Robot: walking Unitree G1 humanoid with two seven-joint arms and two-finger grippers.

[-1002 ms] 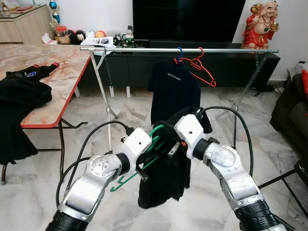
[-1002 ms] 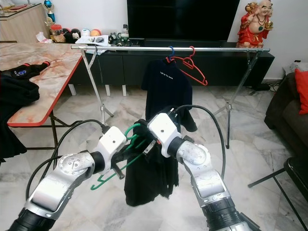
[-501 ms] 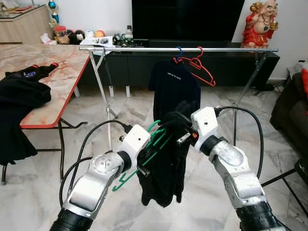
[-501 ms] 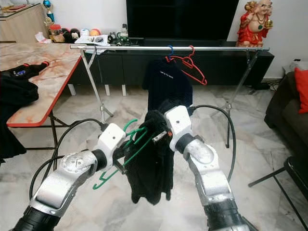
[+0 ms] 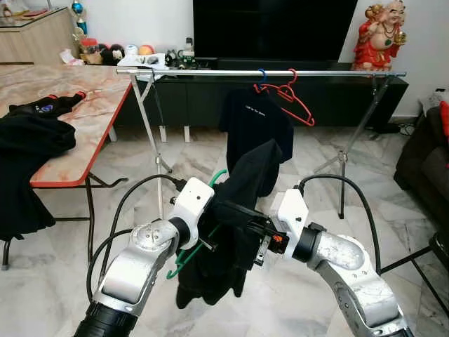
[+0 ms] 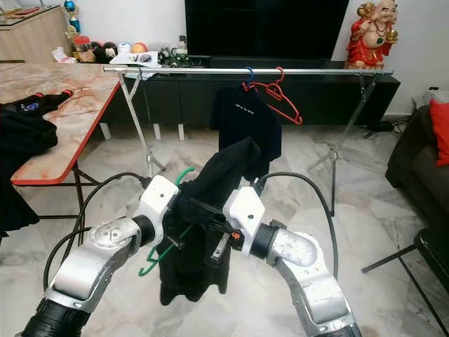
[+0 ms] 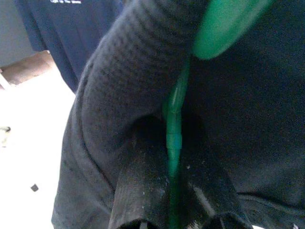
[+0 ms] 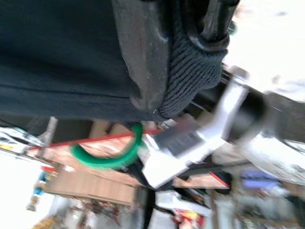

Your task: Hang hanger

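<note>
Hanger (image 5: pixel 198 247), green, sits clamped between your left pincer's (image 7: pixel 172 210) fingers, well short of the rail (image 5: pixel 259 72). Your right pincer (image 6: pixel 210 226) pinches the black garment (image 5: pixel 231 232) draped over that hanger, just beside the left one, below the rail's red hanger (image 5: pixel 295 98).

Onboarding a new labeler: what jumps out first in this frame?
Front and centre, both grippers work a black shirt onto a green hanger: the left gripper pinches the hanger, the right gripper clamps cloth. Behind, a metal rail carries a hung dark shirt and a red hanger.
</note>
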